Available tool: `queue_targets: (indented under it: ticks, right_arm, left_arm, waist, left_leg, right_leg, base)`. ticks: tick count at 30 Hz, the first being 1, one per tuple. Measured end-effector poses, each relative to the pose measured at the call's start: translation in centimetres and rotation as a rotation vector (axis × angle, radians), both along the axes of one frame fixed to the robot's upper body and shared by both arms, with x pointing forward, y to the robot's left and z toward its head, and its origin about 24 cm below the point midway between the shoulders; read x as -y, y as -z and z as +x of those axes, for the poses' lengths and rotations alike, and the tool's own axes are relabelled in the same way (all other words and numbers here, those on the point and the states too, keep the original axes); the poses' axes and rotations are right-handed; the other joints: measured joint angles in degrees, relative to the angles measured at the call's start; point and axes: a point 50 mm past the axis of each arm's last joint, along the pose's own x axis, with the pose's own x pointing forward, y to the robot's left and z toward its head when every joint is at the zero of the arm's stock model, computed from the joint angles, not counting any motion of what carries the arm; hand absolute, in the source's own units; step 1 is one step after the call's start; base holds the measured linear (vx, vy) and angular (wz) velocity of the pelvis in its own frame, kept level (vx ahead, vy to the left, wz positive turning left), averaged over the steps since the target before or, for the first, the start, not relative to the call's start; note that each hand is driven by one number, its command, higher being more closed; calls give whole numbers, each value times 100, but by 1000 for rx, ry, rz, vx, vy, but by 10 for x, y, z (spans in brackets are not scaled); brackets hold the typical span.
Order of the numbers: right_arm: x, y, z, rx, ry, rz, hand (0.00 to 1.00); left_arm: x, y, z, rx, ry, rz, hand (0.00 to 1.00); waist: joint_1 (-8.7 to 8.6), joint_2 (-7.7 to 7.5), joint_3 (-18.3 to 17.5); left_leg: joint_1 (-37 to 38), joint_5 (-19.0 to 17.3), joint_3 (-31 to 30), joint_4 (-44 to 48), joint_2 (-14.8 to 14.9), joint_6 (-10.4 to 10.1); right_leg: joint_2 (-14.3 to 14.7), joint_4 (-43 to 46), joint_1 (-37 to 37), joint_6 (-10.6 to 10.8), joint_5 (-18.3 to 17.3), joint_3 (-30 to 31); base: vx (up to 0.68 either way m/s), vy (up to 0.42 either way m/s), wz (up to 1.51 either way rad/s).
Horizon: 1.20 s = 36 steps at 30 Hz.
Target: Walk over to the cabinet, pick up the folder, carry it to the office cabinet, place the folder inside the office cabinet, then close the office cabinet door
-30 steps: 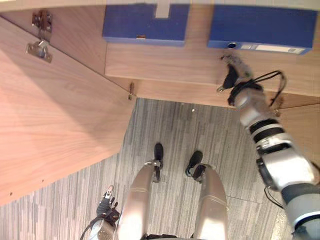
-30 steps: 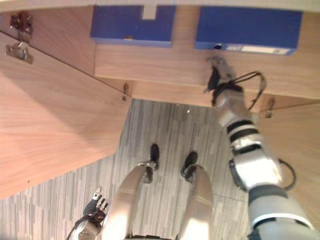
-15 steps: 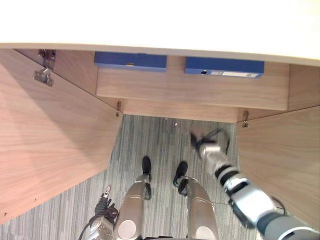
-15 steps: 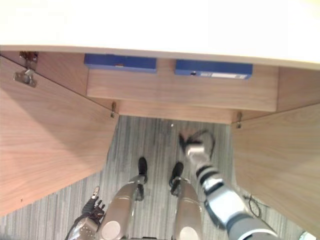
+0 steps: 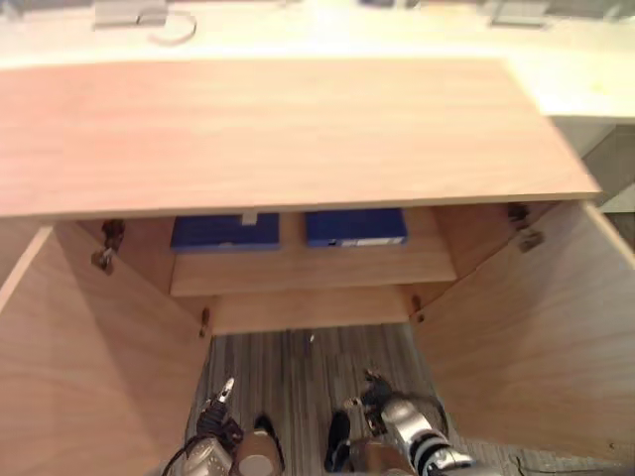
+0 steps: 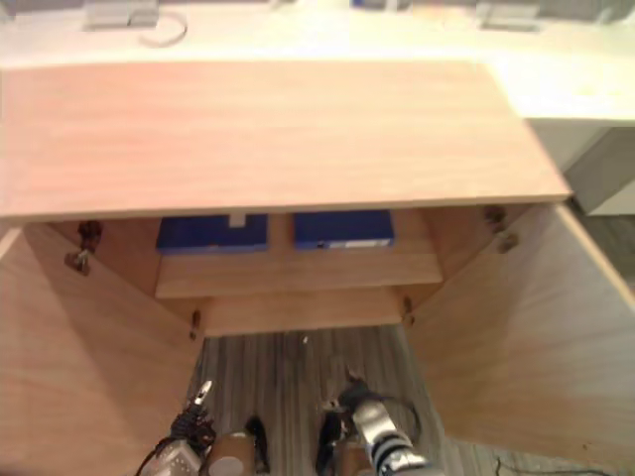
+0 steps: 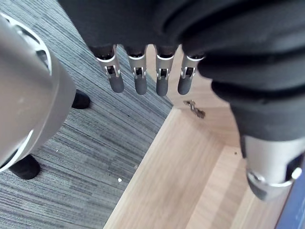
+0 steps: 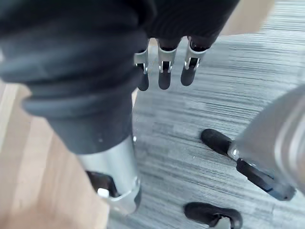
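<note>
Two blue folders lie side by side on the shelf inside the open wooden cabinet, the left folder (image 5: pixel 223 231) and the right folder (image 5: pixel 354 227) with a white label along its edge. Both hands hang in front of my legs, well above the floor and apart from the folders. My left hand (image 5: pixel 213 424) is open with straight fingers (image 7: pixel 138 81) and holds nothing. Nearer the cabinet opening, my right hand (image 5: pixel 389 409) is open as well, its fingers (image 8: pixel 162 76) straight over the carpet, nothing in it.
The cabinet's left door (image 5: pixel 89 397) and right door (image 5: pixel 526 337) stand swung out on either side of me. Its wide wooden top (image 5: pixel 288 129) overhangs the shelf. Grey striped carpet (image 5: pixel 298 367) lies between the doors. A white surface (image 5: pixel 585 79) runs behind the cabinet.
The camera has swung up and back, so the cabinet top now shows. My right hand has shifted and risen slightly, and is now in front of my legs.
</note>
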Motion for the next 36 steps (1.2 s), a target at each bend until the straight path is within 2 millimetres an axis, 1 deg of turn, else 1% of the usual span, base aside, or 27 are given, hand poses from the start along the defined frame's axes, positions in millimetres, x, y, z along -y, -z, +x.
queue_targets:
  ticks: [1,2,3,4,5,6,8,9,10,11,13,17,22,25,26,27,28,29,30,31,32,33,34,35,36]
  right_arm:
    - [11,7,-15,-38,122,19,0]
    - [28,15,-40,-89,301,42,0]
    - [40,16,-48,-83,434,63,0]
    - [44,17,-52,-86,482,68,0]
    - [50,19,-60,-90,567,76,0]
    - [55,20,-69,-89,645,80,0]
    - [60,21,-79,-92,730,92,0]
    - [64,23,-89,-100,799,103,0]
    - [65,24,-98,-112,867,116,0]
    - [66,25,-103,-118,895,120,0]
    - [67,26,-115,-127,992,138,0]
    - [67,26,-117,-116,1042,147,0]
    - [68,22,-106,-59,1037,145,0]
    - [69,20,-100,-24,1058,156,0]
    - [69,20,-99,-20,1066,159,0]
    - [69,19,-95,-6,1077,165,0]
    - [69,18,-94,4,1085,167,0]
    - [69,16,-90,25,1107,176,0]
    - [69,15,-87,36,1113,180,0]
    - [71,13,-84,61,1120,185,0]
    - [71,12,-80,80,1130,193,0]
    - [71,12,-80,83,1137,195,0]
    - [71,12,-81,84,1152,199,0]
    - [72,12,-83,80,1160,191,0]
    - [72,13,-86,73,1164,186,0]
  left_arm:
    - [3,1,0,-6,16,7,0]
    - [10,2,1,-23,59,18,0]
    - [16,3,1,-37,111,36,0]
    - [19,4,0,-47,136,44,0]
    - [23,5,-2,-67,185,61,0]
    - [26,7,-3,-82,230,80,0]
    - [30,8,-5,-99,279,94,0]
    - [32,10,-7,-112,307,103,0]
    - [32,10,-8,-117,330,114,0]
    - [32,10,-8,-118,334,116,0]
    - [32,10,-10,-126,354,131,0]
    - [35,11,-10,-129,394,147,0]
    - [41,10,-10,-124,462,174,0]
    - [49,10,-8,-113,500,172,0]
    - [49,10,-8,-111,506,173,0]
    - [51,8,-5,-98,518,178,0]
    - [51,8,-3,-91,521,181,0]
    - [51,7,-2,-87,526,185,0]
    - [51,7,-1,-84,529,188,0]
    - [51,6,1,-75,527,194,0]
    - [50,5,1,-73,522,196,0]
    - [50,5,1,-74,521,196,0]
    - [49,6,0,-78,515,195,0]
    - [49,6,-2,-84,510,192,0]
    - [49,7,-2,-86,509,190,0]
  waist:
    - [-7,46,-66]
    - [-52,109,-141]
    - [-168,125,-159]
    - [-208,138,-205]
    - [-271,151,-320]
    - [-287,171,-390]
    - [-288,177,-487]
    - [-309,178,-525]
    - [-333,181,-523]
    - [-341,182,-524]
    - [-337,184,-518]
    - [-371,186,-517]
    - [-424,180,-502]
    - [-428,176,-494]
    - [-428,177,-478]
    - [-432,175,-352]
    - [-431,171,-296]
    - [-424,165,-243]
    - [-422,168,-218]
    - [-401,164,-171]
    - [-380,176,-156]
    - [-379,180,-156]
    - [-376,175,-154]
    - [-416,175,-148]
    - [-434,176,-148]
  left_leg:
    - [-21,-101,-320,122,-8,-10]
    - [23,-190,-755,50,-121,-56]
    - [181,-148,-760,-145,-248,0]
    - [223,-130,-743,-206,-286,26]
    - [310,-92,-690,-337,-374,66]
    - [426,-45,-623,-494,-456,93]
    - [572,32,-524,-739,-571,141]
    - [682,93,-455,-913,-650,179]
    - [765,117,-379,-990,-696,203]
    - [786,118,-333,-1003,-711,206]
    - [915,104,-135,-1055,-760,229]
    - [1100,55,129,-1091,-773,283]
    - [1182,-7,534,-1075,-767,318]
    - [1186,-7,741,-1079,-751,321]
    - [1203,-7,767,-1079,-744,321]
    - [1318,-7,823,-1085,-720,319]
    - [1373,-7,842,-1090,-709,318]
    - [1444,-7,916,-1099,-692,316]
    - [1485,-7,991,-1111,-689,315]
    - [1569,-10,1199,-1138,-682,309]
    - [1683,-25,1415,-1144,-633,282]
    - [1746,-30,1491,-1135,-594,275]
    - [1860,-37,1651,-1092,-497,263]
    - [1952,-38,1709,-1056,-397,254]
    - [1996,-41,1719,-1030,-353,242]
  right_leg:
    - [80,-156,113,-10,100,100]
    - [105,-333,204,-2,257,197]
    - [47,-550,353,46,398,275]
    - [19,-622,392,72,438,293]
    - [-44,-738,443,109,486,340]
    - [-105,-817,485,154,530,395]
    - [-179,-888,502,200,573,501]
    - [-227,-922,519,226,598,567]
    - [-244,-951,541,258,621,632]
    - [-245,-960,540,271,631,667]
    - [-265,-962,546,303,693,946]
    - [-270,-953,575,330,759,1179]
    - [-255,-920,452,310,786,1542]
    - [-283,-798,303,313,780,1569]
    - [-277,-742,283,307,771,1572]
    - [-245,-535,283,275,672,1577]
    - [-234,-410,269,288,594,1571]
    - [-247,-79,135,273,370,1454]
    - [-323,154,40,229,240,1243]
    - [-588,585,-106,109,55,569]
    - [-848,859,-125,80,2,-22]
    - [-954,958,-124,89,-20,-289]
    - [-1148,1243,-120,73,-151,-738]
    - [-1375,1642,-124,16,-327,-1038]
    - [-1502,1852,-133,8,-412,-1119]
  base:
    - [42,55,-48]
    - [54,117,-46]
    - [25,128,-29]
    - [26,151,-14]
    - [9,137,-12]
    - [12,140,-16]
    - [25,126,-22]
    - [55,144,-30]
    - [56,124,-27]
    - [40,82,-34]
    - [50,106,-57]
    - [-19,69,-43]
    - [-110,52,-39]
    - [-60,14,-28]
    - [-30,-6,-20]
    - [-14,-19,-11]
    - [-21,-30,-14]
    - [-24,-19,-17]
    - [-30,6,-45]
    - [-4,48,-74]
    - [35,57,-81]
    - [104,31,-74]
    - [147,-33,-49]
    - [160,-89,-34]
    - [111,-109,-12]
